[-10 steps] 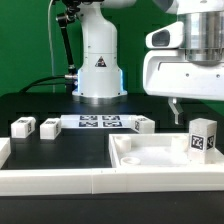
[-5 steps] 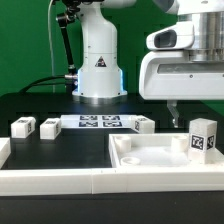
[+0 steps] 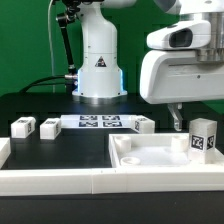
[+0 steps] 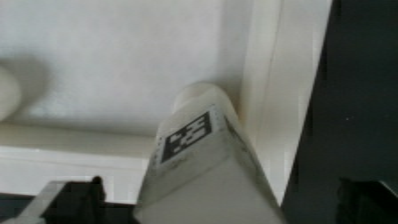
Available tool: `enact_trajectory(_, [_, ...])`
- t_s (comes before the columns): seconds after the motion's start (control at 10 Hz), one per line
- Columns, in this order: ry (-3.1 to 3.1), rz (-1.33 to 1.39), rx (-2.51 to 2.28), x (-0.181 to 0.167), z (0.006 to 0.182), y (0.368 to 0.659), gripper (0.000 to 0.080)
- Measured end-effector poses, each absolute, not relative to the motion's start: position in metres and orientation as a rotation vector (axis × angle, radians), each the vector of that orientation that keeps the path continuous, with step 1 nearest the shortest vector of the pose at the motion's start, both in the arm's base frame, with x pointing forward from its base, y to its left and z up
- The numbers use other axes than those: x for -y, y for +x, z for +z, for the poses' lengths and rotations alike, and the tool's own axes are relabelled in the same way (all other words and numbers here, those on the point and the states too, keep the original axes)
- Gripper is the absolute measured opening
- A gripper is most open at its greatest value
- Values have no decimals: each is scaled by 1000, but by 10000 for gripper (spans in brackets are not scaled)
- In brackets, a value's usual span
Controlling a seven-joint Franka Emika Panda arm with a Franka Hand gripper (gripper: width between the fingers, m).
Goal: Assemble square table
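The gripper body is cut off in the exterior view, and only one finger shows there. Its jaws are released, wide apart, either side of the leg and touching neither side. The leg stands upright inside the tabletop, by its rim at the exterior view's right, long axis vertical, tag facing the camera.

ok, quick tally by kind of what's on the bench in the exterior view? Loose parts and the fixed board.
Legs: 4
Tabletop: 1
Marker board: 1
Total: 6
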State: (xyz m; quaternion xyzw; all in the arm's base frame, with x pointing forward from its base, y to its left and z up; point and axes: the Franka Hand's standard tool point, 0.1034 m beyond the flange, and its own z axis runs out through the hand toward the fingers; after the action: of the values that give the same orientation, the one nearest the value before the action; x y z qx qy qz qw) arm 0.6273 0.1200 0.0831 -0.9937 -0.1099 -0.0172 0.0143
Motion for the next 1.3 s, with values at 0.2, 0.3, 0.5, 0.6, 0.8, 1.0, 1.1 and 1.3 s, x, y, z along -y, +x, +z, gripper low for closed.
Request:
enact_trajectory(0.2, [-3086,-55,567,-121,83,627,649])
enact_trajectory(0.3, [-3082,-62,625,-121,83,628,649])
enact_trajectory(0.5, [-3064,-64,718,-119,83,628,522])
enact_trajectory(0.6, [-3070,-64,685,-120,83,628,522])
enact_trajectory(0.8, [-3074,-64,668,-119,83,628,285])
enact_trajectory(1.0, [-3101,-64,500,-120,83,628,287])
enact_trajectory(1.1, [-3118,-64,365,-120,83,628,287])
enact_trajectory(1.3, [-3134,-66,19,-120,84,627,287])
